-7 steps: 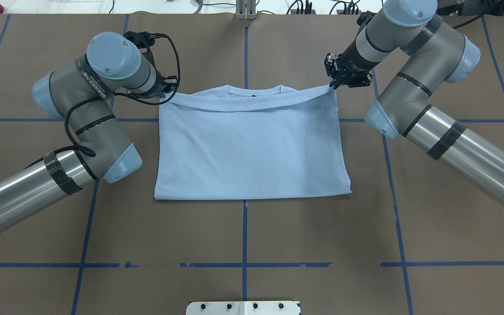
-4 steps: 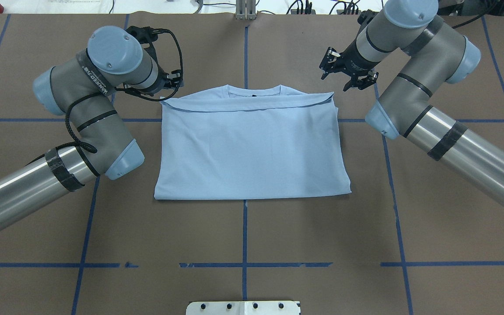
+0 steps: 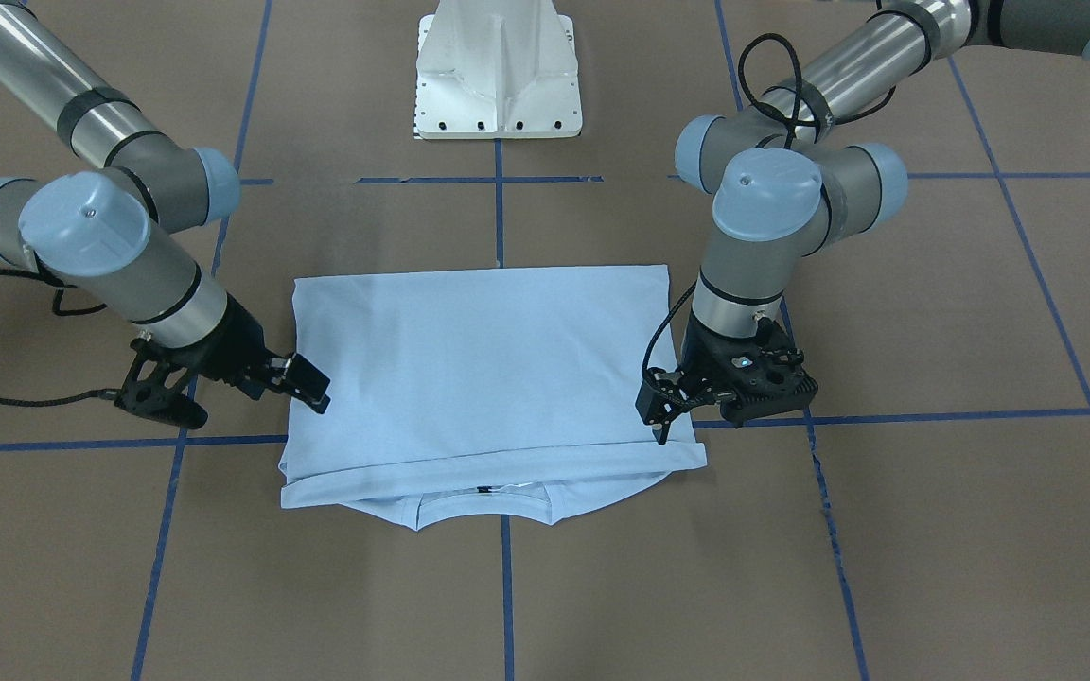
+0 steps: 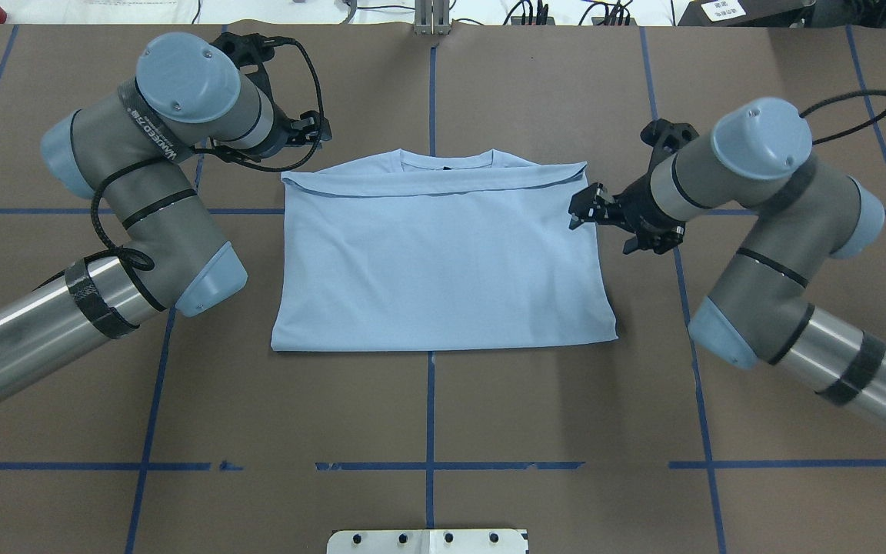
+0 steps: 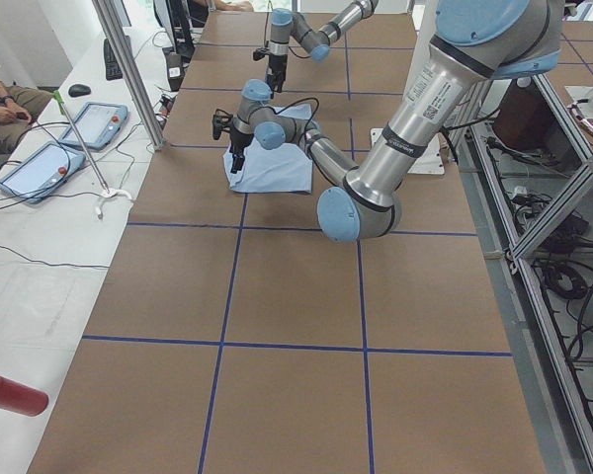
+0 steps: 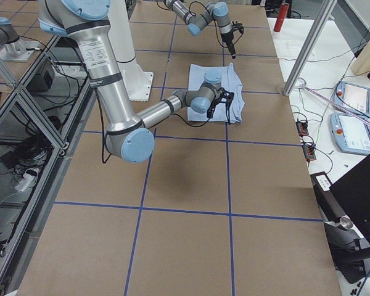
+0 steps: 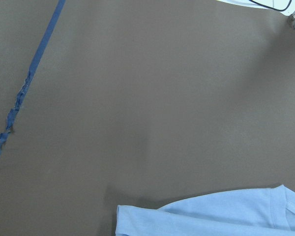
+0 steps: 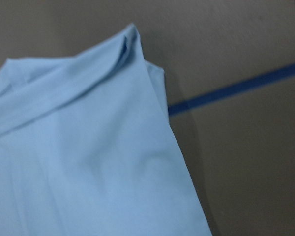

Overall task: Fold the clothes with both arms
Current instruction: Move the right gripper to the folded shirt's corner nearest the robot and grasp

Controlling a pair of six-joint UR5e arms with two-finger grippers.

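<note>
**Folded T-shirt [image 3: 479, 359] flat on the worktop [image 3: 933, 530]**

Front-facing view: we see the light blue shirt lying mid-worktop. The right gripper [image 3: 256, 409], jaws spread wide, sits at one side edge, and the left gripper [image 3: 663, 416] is by the opposite corner.

Overhead: both sets of jaws look spread, pinching nothing.

Wrist views: only shirt corners show.

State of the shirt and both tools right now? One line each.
T-shirt: folded into a rectangle, lying flat, collar peeking out past the far edge.
Left tool: open, empty, just off the shirt's far left corner.
Right tool: open, empty, at the shirt's right edge.
</note>
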